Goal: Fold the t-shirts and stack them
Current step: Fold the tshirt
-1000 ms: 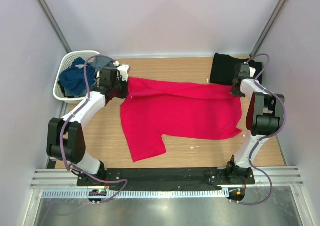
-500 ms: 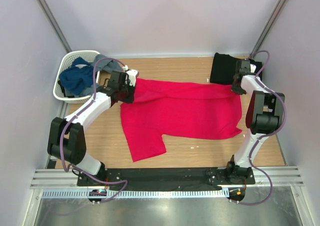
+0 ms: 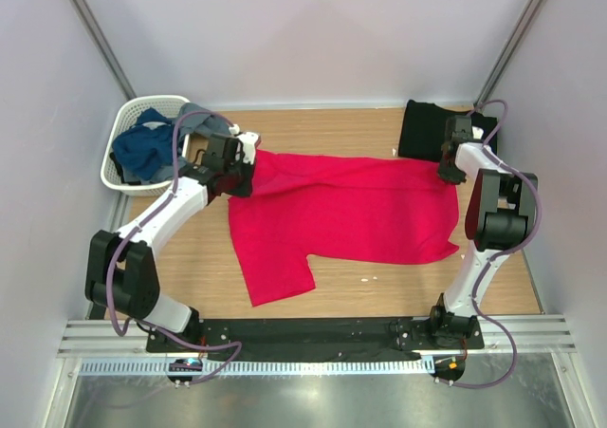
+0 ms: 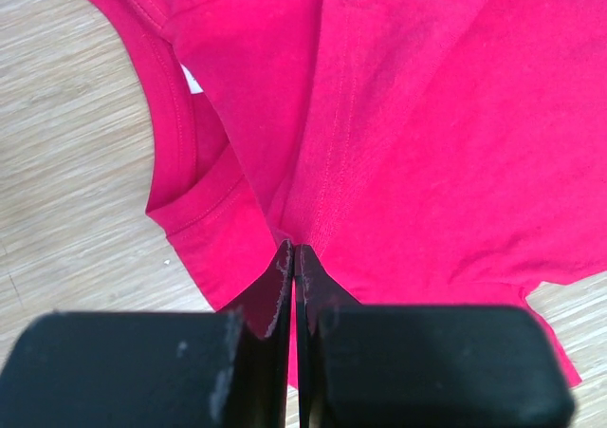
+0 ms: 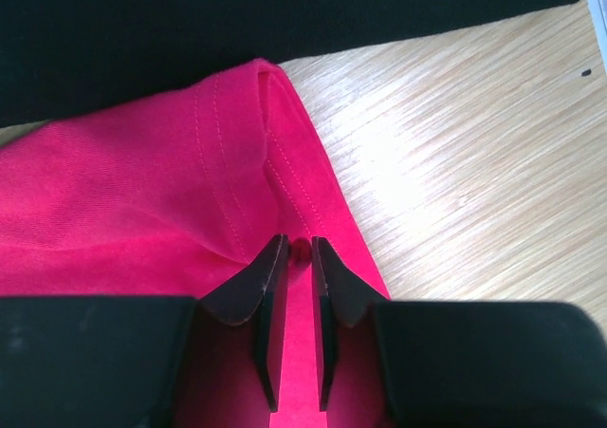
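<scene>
red t-shirt lies spread across the middle of the wooden worktop, one sleeve reaching toward the near edge. left pincer is clenched on a fold of it beside the collar. right pincer, at the shirt's far right corner, stands slightly parted with a nub of hem between its tips. black t-shirt lies just beyond, back right.

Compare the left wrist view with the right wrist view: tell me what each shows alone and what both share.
Left wrist only: the neckline of the red t-shirt, and the left tool shut on a fold of that shirt. Right wrist only: the black t-shirt along the top edge, and the right tool, fingers slightly apart with the red hem between them. Both: the red t-shirt lying on the wooden table.
</scene>
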Motion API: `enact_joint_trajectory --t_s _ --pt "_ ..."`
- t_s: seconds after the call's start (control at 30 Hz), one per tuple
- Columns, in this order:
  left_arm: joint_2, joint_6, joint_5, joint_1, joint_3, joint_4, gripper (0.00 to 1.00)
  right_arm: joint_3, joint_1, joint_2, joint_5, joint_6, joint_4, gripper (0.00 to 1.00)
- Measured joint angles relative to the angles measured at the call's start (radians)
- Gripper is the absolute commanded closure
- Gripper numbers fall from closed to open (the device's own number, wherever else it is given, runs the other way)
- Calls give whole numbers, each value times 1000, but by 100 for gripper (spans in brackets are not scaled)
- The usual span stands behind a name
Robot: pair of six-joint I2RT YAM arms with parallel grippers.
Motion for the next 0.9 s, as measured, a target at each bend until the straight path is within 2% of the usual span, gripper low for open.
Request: enact_joint_trajectory --t_s 0.17,0.2,0.27,0.3,0.33,0.63,0.9 --pt "-8 -4 -12 -3 0 -10 100 0 -5 5 11 0 -17 73" --pt "-8 -4 -15 -4 0 -13 100 0 -7 6 12 1 -20 66" --pt "-10 -4 -19 -4 -1 -20 100 2 -12 7 14 3 -32 59" --pt "-13 -5 -19 -4 -3 -22 100 7 -13 7 14 3 -45 52" --pt "-16 -5 -19 -4 -5 -23 100 13 -15 7 14 5 -56 48" --pt "-23 -12 -23 -29 -27 -25 100 115 -18 -31 -27 2 -125 46" --pt "-23 -30 -24 -41 -46 -25 100 132 -16 -92 -140 8 -132 46"
